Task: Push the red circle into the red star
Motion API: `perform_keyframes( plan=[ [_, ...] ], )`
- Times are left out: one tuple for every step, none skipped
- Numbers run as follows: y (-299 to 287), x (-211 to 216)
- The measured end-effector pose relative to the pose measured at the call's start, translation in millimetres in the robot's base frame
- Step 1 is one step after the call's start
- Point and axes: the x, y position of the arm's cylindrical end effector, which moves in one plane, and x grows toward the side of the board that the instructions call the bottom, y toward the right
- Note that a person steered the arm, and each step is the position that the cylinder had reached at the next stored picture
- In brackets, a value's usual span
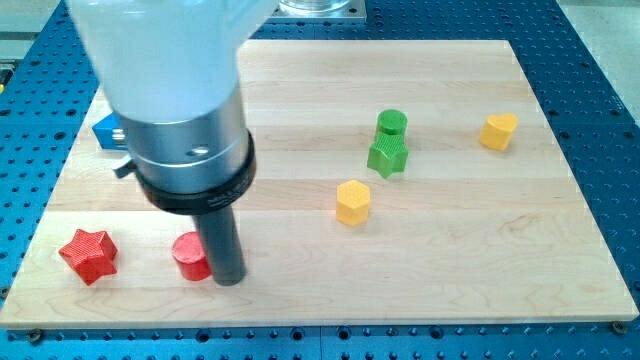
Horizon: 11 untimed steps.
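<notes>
Camera view puts my tip (229, 280) at the lower left of the frame, touching the right side of the red circle (188, 256); the rod has no fingers, so nothing is held. The red star (88, 254) lies further left, near the circle but apart from it, almost level, so I judge a leftward push should bring them together. No block sits between them. A blue block (104, 128) peeks out behind the arm at upper left; green blocks (389, 143) and two yellow blocks (352, 201) (498, 130) sit well right on the worktop (480, 250).
</notes>
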Motion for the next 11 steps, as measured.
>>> perform_keyframes(
  plan=[
    [-23, -2],
    [-26, -2],
    [-12, -2],
    [12, -15],
    [-2, -15],
    [-17, -15],
    [-25, -15],
    [-26, -15],
    [-45, -15],
    [-59, -15],
    [-62, -15]
  ],
)
